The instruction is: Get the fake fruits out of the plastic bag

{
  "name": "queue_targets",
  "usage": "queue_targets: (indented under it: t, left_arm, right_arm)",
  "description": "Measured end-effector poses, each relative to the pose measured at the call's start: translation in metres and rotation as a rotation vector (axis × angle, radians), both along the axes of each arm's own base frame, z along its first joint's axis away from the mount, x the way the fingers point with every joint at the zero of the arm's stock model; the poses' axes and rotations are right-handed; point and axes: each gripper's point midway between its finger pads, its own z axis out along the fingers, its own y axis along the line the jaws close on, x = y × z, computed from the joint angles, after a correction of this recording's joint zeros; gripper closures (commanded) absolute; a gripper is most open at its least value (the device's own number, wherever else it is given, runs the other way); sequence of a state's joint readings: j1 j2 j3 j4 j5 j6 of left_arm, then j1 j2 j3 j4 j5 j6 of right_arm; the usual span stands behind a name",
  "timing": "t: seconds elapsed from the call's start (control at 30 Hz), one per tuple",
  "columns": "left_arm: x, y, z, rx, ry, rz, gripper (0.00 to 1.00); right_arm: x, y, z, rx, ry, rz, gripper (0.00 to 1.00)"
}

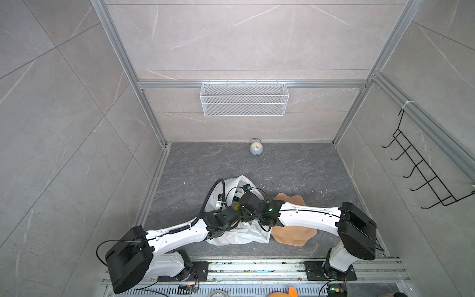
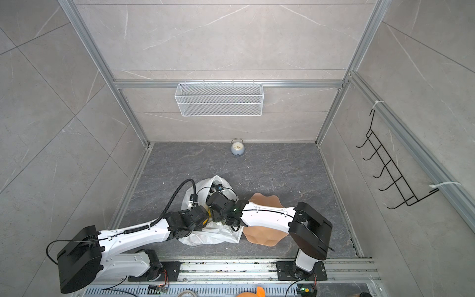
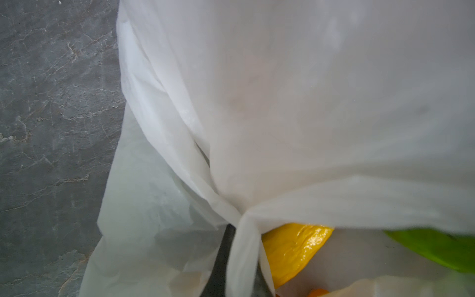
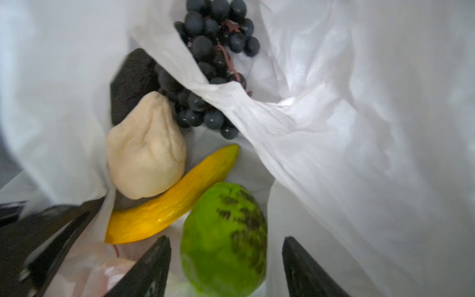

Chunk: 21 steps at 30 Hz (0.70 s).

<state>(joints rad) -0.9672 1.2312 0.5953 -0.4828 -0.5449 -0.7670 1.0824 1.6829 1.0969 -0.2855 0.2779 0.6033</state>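
Both arms are crowded in over the plastic bag [image 1: 239, 237]. It lies crumpled on the near middle of the grey stone table [image 1: 295, 167], just beside the peach-pink scalloped bowl [image 1: 293, 237] on its right. The right forearm stretches straight across that bowl, so only its middle is hidden in both top views. From above the fingers themselves are buried under wrists and cables, so it's down to the wrist cameras. The left gripper [image 3: 240, 246] is pressed tight together with a twisted strip of the bag's film pinched between its fingers, and the film fans up from that pinch like a tent. Inside the bag everything is there to see. The dark purple grape bunch [image 4: 205, 46] lies deepest, half draped by a fold of film. The beige lumpy fruit [image 4: 146, 149] sits against it and rests on the yellow banana [image 4: 174, 203]. The green fruit [image 4: 226, 239], speckled with dark marks, is nearest of all and touches the banana's side. The right gripper [image 4: 226, 257] is inside the bag's mouth with its jaws spread wide, one finger on each side of that green fruit and a sliver of white showing between each finger and the skin, so nothing is held. Behind the beige fruit there's a dark rough lump [image 4: 131, 84] I can't identify. Well away at the back wall stands the little grey alarm clock [image 1: 256, 148], with the white wire basket [image 1: 244, 99] hanging above it.
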Motion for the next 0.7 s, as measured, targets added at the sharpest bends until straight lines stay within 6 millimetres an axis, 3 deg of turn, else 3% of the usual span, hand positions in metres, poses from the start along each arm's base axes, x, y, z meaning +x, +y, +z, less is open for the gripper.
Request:
queue_targets:
  t: [0.5, 0.7]
  left_arm:
    - [-0.001, 0.004, 0.005, -0.015, -0.028, 0.012, 0.99]
    - [0.0, 0.005, 0.006, -0.012, -0.033, 0.015, 0.98]
  right_arm:
    - [-0.006, 0.007, 0.002, 0.01, 0.019, 0.038, 0.34]
    - [-0.006, 0.004, -0.008, -0.022, 0.027, 0.032, 0.31]
